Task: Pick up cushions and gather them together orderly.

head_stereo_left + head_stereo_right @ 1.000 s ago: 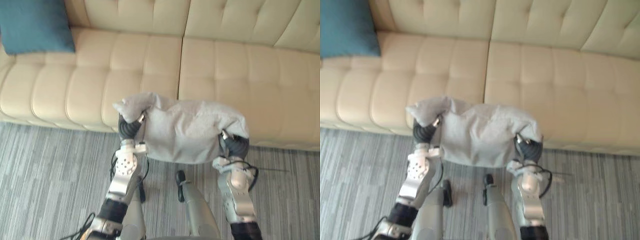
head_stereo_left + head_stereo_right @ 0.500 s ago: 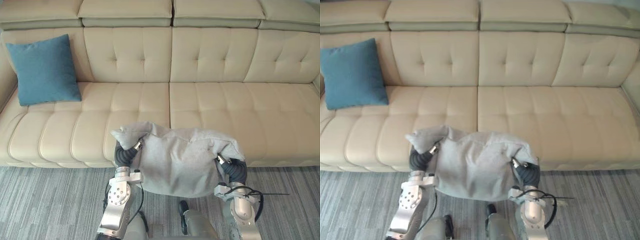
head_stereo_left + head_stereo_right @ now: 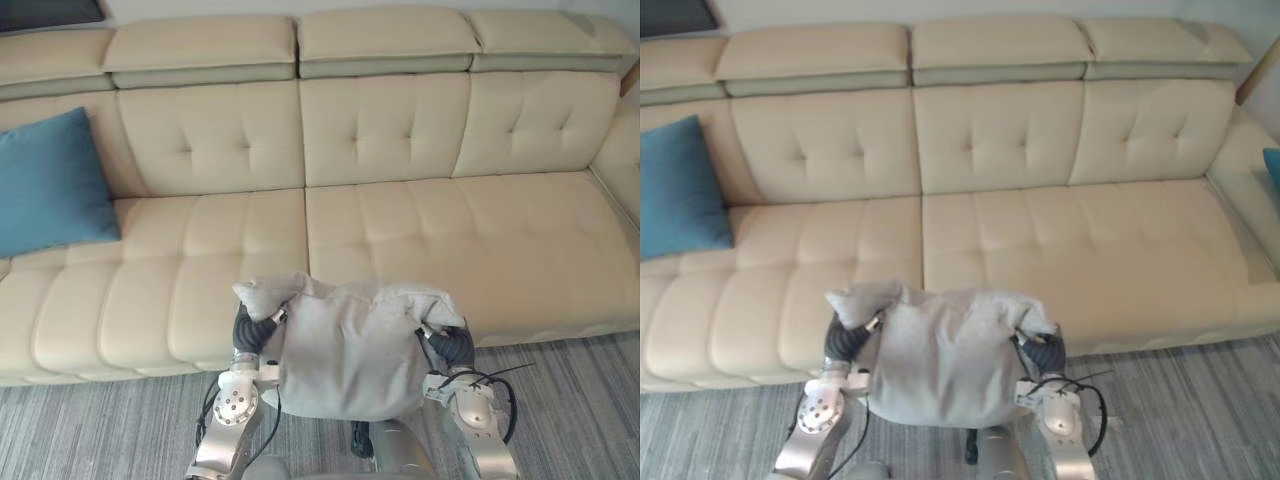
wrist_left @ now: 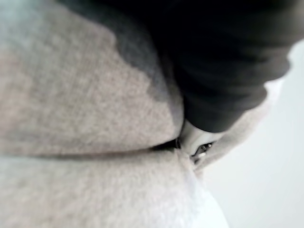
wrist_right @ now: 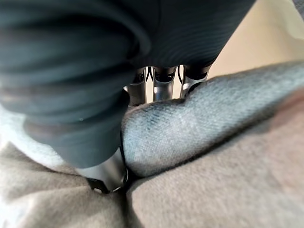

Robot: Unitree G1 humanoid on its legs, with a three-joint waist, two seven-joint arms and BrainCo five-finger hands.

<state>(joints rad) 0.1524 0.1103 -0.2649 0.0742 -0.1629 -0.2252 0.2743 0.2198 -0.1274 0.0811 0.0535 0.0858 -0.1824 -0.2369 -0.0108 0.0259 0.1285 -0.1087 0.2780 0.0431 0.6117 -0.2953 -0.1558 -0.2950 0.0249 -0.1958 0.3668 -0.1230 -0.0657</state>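
Note:
A soft grey cushion (image 3: 345,345) hangs in front of the sofa's front edge, held between my two hands. My left hand (image 3: 252,328) grips its upper left corner, where the cloth bunches up over the fingers. My right hand (image 3: 452,346) holds the upper right corner. In the right wrist view the fingers (image 5: 164,78) and thumb pinch a fold of the grey cushion (image 5: 190,118). In the left wrist view the left hand (image 4: 223,71) is pressed into the grey cushion (image 4: 71,118). A blue cushion (image 3: 45,185) leans against the sofa back at the far left.
A long cream tufted sofa (image 3: 450,220) spans the view, its seat bare apart from the blue cushion. Another blue thing (image 3: 1272,165) peeks in at the sofa's far right end. Grey striped carpet (image 3: 100,430) lies in front.
The camera has tilted up and turned right, bringing the sofa back and headrests into view. The grey cushion stays held between both hands in the same grip.

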